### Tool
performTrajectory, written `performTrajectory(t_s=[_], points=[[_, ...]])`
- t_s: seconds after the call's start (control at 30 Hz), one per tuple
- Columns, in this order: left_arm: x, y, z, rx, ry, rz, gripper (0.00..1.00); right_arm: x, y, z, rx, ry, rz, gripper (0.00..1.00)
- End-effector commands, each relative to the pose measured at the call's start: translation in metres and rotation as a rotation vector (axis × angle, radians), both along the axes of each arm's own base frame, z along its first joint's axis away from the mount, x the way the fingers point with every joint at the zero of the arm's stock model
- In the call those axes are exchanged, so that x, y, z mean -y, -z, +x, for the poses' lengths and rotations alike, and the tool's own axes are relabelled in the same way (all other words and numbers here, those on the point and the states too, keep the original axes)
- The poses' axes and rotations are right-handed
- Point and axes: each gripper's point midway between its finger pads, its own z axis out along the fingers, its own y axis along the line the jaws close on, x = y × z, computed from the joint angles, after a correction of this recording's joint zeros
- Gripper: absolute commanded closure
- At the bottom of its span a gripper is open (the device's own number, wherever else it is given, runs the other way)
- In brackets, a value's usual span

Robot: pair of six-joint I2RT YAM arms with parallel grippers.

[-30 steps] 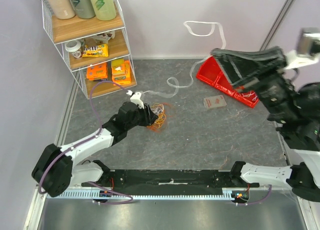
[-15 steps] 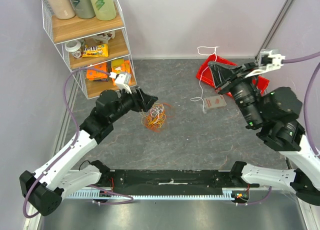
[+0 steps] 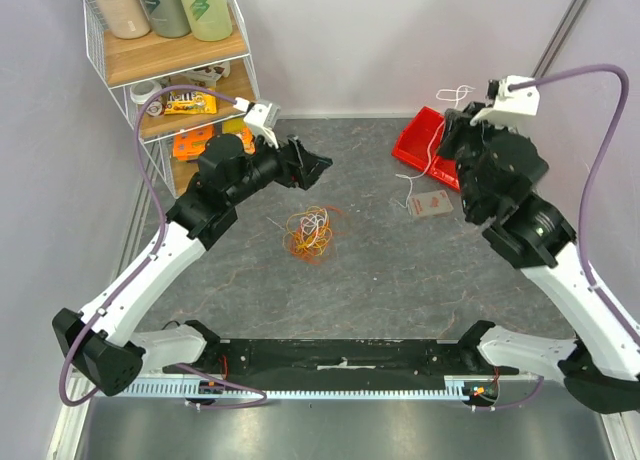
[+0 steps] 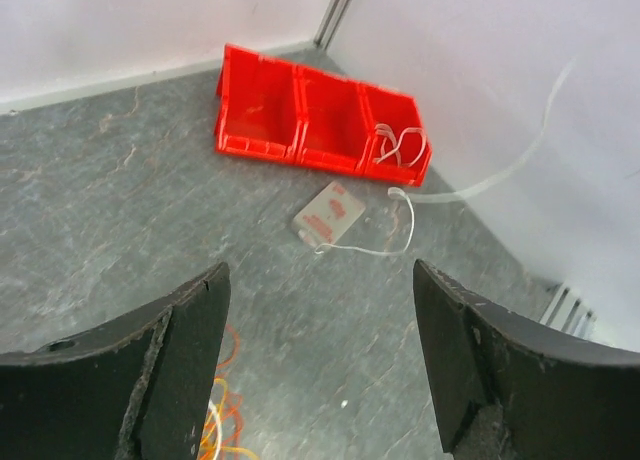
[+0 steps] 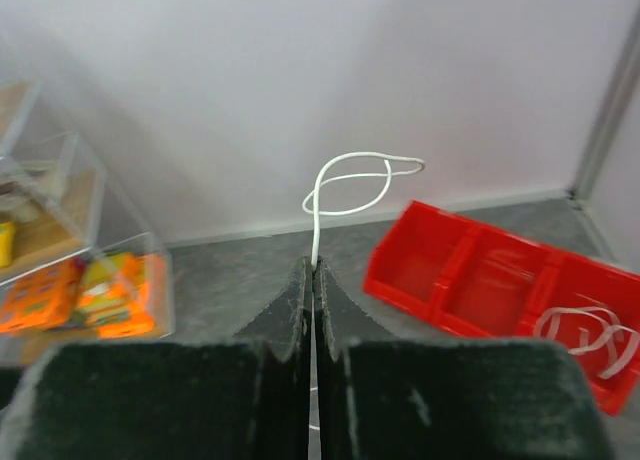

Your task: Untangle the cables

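Cables (image 3: pixel 310 233) — orange, yellow and white loops in one small tangle, lying on the grey table (image 3: pixel 400 280) beyond my two bases, nearer my left arm; neither gripper touches them. The top view shows the whole heap. My left wrist view catches only its edge at the bottom, and my right wrist view misses it.

Left gripper (image 3: pixel 315 163) — mine, raised above the table just past the tangle. Its jaws are spread wide, with nothing between them and nothing touched.

Card (image 3: pixel 432 203) — flat on the table, right of centre, near the bin.

White cable (image 5: pixel 315 240) — a single strand. Its lower end lies on the table just beside the card, as the left wrist view shows best. From there it climbs to my right gripper and curls into a loop above the fingertips.

Right gripper (image 5: pixel 312 270) — held high at the far right, jaws pressed together on the white cable. Only its own wrist view shows the pinch plainly.

Red bin (image 4: pixel 330 115) — three compartments, at the far right by the wall. The top view hides most of it behind my right arm.

Coiled white cable (image 4: pixel 398 145) — in the bin's end compartment, rightmost in both wrist views.

Shelf (image 3: pixel 170 55) — far left corner, stocked with bottles and snack packs.
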Motion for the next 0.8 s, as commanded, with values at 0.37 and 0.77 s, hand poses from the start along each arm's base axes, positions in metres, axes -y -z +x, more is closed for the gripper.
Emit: performTrajectory(t_s=[0.37, 0.77], points=[[-0.026, 0.022, -0.005, 0.11, -0.046, 0.151, 0.21, 0.132, 0.029, 0.125, -0.132, 0.273, 0.013, 1.0], [-0.022, 0.027, -0.003, 0.079, -0.02, 0.137, 0.22, 0.165, 0.031, 0.173, -0.128, 0.314, 0.019, 1.0]])
